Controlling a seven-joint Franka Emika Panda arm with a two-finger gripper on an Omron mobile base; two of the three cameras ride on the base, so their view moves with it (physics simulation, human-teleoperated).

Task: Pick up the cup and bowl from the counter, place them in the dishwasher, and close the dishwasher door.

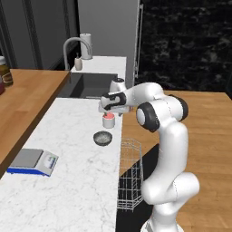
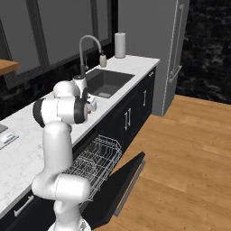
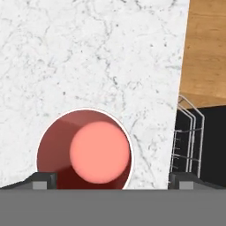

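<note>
The cup (image 1: 108, 121) stands on the table (image 1: 68, 181) near its front edge, the claw (image 1: 108, 113) right above it. Just this side of the cup sits the bowl (image 1: 103, 137). Below the cup's edge of the table, the rack (image 2: 92, 163) juts out over the lowered dishwasher door (image 2: 122, 185). Beyond the cup lies the sink (image 1: 88, 85).

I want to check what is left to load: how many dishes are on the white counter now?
2. The cup stands on the counter near its front edge, under the open gripper. The bowl sits just nearer the camera. The arm may hide others.
</note>
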